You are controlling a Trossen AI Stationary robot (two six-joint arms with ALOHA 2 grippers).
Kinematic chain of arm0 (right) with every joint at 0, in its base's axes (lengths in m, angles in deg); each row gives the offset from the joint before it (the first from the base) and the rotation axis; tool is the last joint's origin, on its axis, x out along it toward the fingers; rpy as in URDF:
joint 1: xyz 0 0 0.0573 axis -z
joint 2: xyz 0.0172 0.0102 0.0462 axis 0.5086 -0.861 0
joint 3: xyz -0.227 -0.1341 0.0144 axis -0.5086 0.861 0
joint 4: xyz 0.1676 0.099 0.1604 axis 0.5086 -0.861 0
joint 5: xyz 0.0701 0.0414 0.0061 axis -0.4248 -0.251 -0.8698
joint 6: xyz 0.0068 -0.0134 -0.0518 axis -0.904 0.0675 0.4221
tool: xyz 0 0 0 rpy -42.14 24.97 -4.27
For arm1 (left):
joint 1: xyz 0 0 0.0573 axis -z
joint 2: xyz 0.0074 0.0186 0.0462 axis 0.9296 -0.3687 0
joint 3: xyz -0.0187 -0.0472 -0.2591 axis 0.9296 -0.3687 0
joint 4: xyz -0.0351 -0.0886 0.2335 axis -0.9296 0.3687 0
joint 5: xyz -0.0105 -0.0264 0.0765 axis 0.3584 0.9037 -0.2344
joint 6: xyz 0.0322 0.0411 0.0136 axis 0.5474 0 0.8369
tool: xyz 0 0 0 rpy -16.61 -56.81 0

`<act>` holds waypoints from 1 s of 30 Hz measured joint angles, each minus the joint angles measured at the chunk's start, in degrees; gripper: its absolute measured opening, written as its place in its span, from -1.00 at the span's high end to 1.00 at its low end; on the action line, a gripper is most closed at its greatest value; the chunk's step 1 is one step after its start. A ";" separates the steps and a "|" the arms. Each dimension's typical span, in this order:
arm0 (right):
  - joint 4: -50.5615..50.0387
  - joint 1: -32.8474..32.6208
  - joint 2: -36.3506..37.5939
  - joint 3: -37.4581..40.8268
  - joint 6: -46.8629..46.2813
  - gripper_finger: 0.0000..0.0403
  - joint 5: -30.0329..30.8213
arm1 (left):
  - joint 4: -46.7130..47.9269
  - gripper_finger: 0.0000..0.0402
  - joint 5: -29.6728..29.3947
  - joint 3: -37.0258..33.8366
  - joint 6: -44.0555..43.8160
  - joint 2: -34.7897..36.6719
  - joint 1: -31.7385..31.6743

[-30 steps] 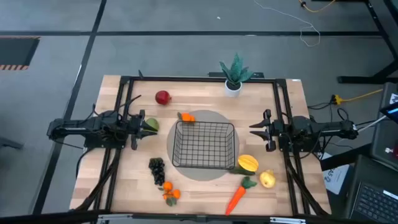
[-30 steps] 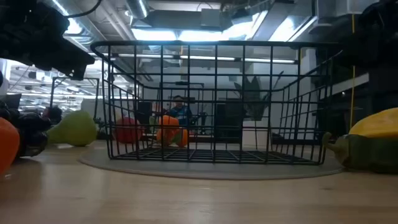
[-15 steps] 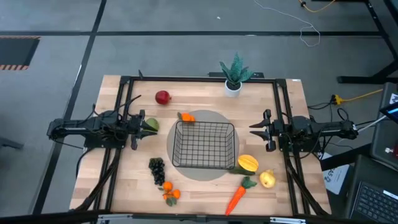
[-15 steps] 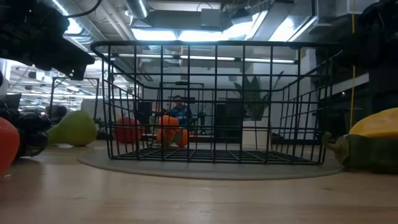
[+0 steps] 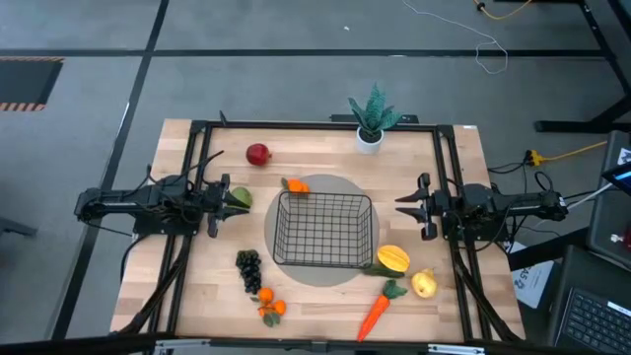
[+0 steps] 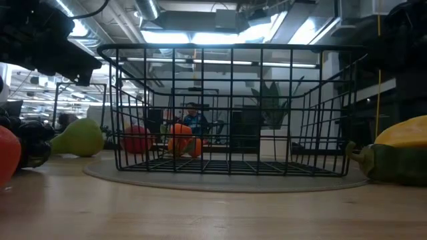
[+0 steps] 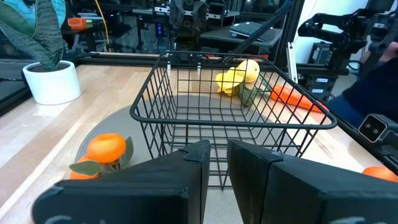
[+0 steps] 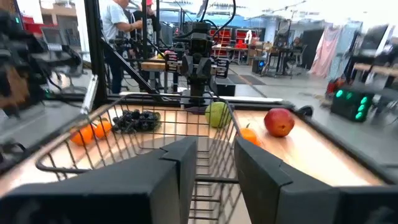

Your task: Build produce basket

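Observation:
The black wire basket stands empty on a round grey mat in the middle of the table. Around it lie a red apple, a green pear, an orange, black grapes, two small oranges, a yellow-orange squash, a yellow pear and a carrot. My left gripper hangs slightly open and empty above the green pear, left of the basket. My right gripper hangs partly open and empty right of the basket.
A green plant in a white pot stands at the far edge of the table. Black frame rails run along the table's far, left and right sides. People show in the room beyond the table.

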 joint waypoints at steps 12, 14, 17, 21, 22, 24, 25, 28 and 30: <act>0.37 -0.02 0.02 0.01 7.19 0.45 2.54 | 0.02 0.77 0.02 0.01 0.00 0.02 0.00; 0.38 -0.02 0.02 0.01 3.97 0.45 1.78 | 0.00 0.77 0.01 0.01 0.00 0.01 -0.02; 1.87 -0.04 0.01 0.00 -1.12 0.45 0.87 | 0.02 0.77 0.00 0.01 0.00 0.01 0.00; 3.84 -0.04 0.02 0.00 -6.71 0.45 0.89 | 0.02 0.77 0.02 -0.01 0.25 0.02 -0.01; 4.13 -0.04 0.02 0.00 -8.21 0.45 0.85 | 0.00 0.77 -0.04 0.01 1.24 0.00 -0.02; 4.16 -0.04 0.02 0.00 -11.09 0.45 0.84 | -0.48 0.77 -0.71 -0.05 3.64 0.00 0.00; 4.17 -0.04 0.01 0.00 -12.43 0.45 0.86 | -1.22 0.77 -1.08 -0.16 4.40 0.00 -0.01; 4.58 -0.03 0.00 0.00 -16.72 0.45 0.34 | -6.39 0.77 -1.40 -0.20 7.11 0.02 -0.02; 5.53 -0.02 0.00 0.00 -20.27 0.45 -2.15 | -10.48 0.77 -1.40 -0.20 9.17 0.02 -0.01</act>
